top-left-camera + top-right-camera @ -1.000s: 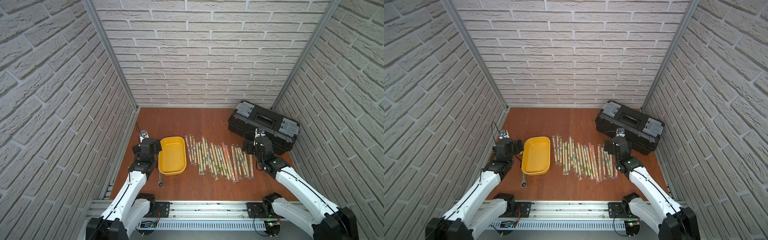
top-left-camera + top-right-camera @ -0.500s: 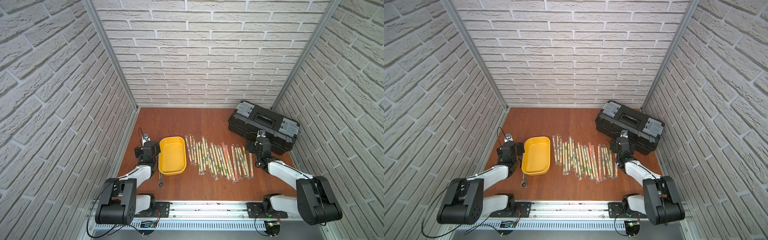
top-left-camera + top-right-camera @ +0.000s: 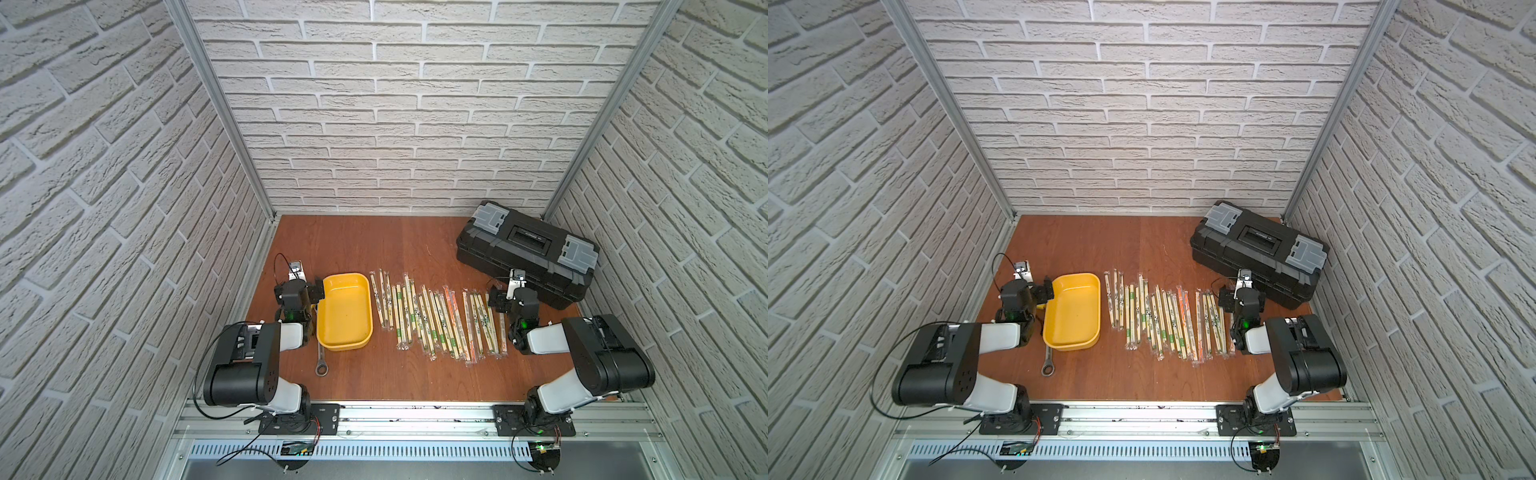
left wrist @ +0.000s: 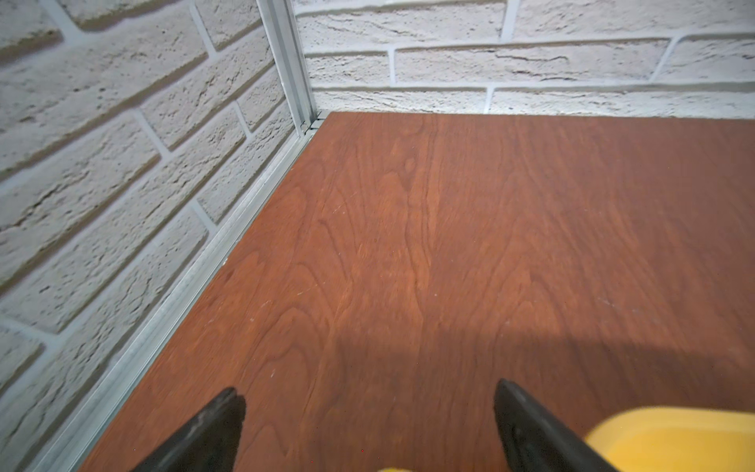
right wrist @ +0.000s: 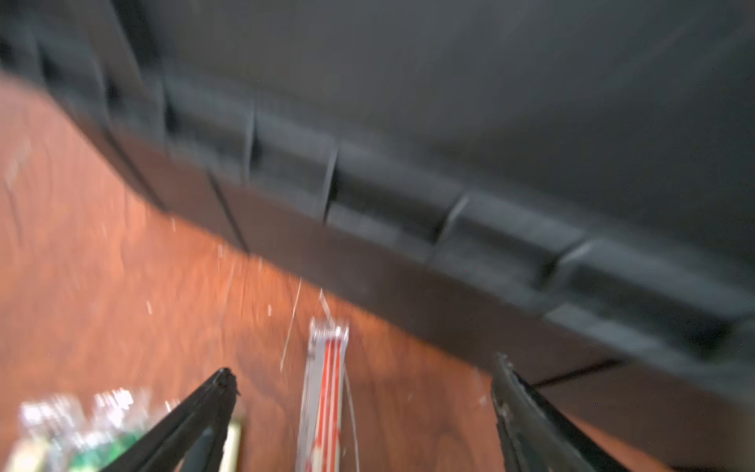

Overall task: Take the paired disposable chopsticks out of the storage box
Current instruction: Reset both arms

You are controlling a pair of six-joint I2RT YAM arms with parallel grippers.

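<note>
A wrench (image 3: 320, 356) is seen at the near left corner of the storage box (image 3: 345, 316), and the paired disposable chopsticks (image 3: 436, 322) are laid on the desk (image 3: 374, 382) just right of it. The left claw (image 4: 367, 404) is held wide open at the box's far left corner, the right claw (image 5: 362, 367) likewise beyond the chopsticks.

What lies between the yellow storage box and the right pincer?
The paired disposable chopsticks, side by side in sleeves, all outside the storage box. The open right pincer is at the row's end. Both top views show this.
</note>
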